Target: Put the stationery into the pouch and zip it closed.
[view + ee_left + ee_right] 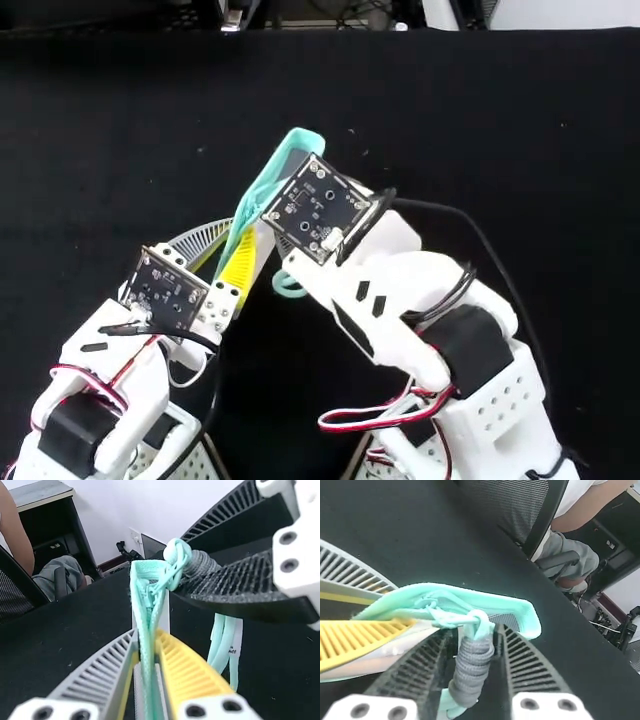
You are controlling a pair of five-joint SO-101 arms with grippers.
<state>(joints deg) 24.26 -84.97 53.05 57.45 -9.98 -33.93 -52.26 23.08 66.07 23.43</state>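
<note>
The mint-green pouch [262, 190] is held edge-up over the black table between both arms. My left gripper [147, 636], with one grey finger [107, 667] and one yellow finger [187, 672], is shut on the pouch's zip edge [145, 600]. My right gripper [472, 637] has black ribbed fingers [530, 665] part open around the grey cord-wrapped zip pull [470, 665], which is knotted to the pouch [470, 597] with mint cord. In the left wrist view that pull [200, 562] sits at the pouch's end. A mint strap loop [225, 640] hangs below.
Black cloth covers the table [520, 130], with open room to the far left and right of the arms. A person sits on a mesh office chair [520, 505] beyond the table's edge. The strap loop [288, 285] dangles between the two arms.
</note>
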